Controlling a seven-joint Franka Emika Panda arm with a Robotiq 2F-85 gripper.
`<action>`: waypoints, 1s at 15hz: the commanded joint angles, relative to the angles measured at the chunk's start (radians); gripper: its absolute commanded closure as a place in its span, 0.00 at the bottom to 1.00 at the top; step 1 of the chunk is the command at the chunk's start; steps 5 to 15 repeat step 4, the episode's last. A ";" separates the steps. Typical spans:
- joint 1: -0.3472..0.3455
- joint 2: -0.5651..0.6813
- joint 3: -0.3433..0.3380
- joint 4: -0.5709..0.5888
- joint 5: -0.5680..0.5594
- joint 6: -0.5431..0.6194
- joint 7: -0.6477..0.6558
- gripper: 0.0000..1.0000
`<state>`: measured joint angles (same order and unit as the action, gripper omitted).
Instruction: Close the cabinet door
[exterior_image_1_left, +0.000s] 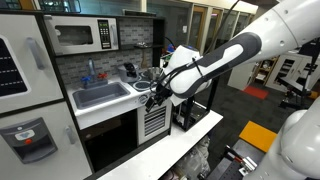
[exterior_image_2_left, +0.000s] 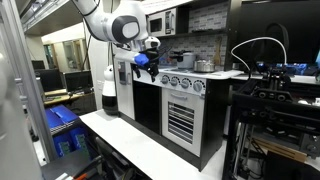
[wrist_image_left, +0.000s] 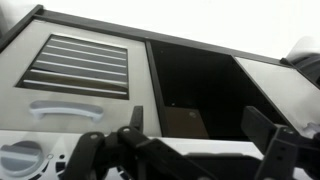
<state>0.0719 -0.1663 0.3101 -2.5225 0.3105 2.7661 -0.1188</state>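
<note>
The white cabinet door with horizontal bars (wrist_image_left: 85, 65) fills the left of the wrist view, with its handle (wrist_image_left: 65, 110) beside it. It looks flush with the kitchen front in both exterior views (exterior_image_1_left: 156, 122) (exterior_image_2_left: 182, 118). Next to it a dark compartment (wrist_image_left: 200, 85) stands open, also seen in both exterior views (exterior_image_1_left: 110, 142) (exterior_image_2_left: 148, 105). The fridge's closed white door sits flush at its far side. My gripper (wrist_image_left: 197, 118) is open and empty, its fingers spread in front of the open compartment, close to the counter edge (exterior_image_1_left: 152, 97) (exterior_image_2_left: 143, 62).
A sink (exterior_image_1_left: 100, 95) and a microwave (exterior_image_1_left: 82, 36) sit above the compartment. A tall fridge (exterior_image_1_left: 25, 95) stands beside it. Knobs (exterior_image_2_left: 175, 82) line the front above the barred door. A white table (exterior_image_2_left: 130, 140) runs along the front of the kitchen.
</note>
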 joint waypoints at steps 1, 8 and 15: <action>0.062 -0.023 -0.086 0.006 -0.043 -0.031 0.022 0.00; 0.081 -0.039 -0.115 0.008 -0.050 -0.043 0.022 0.00; 0.081 -0.039 -0.115 0.008 -0.050 -0.043 0.022 0.00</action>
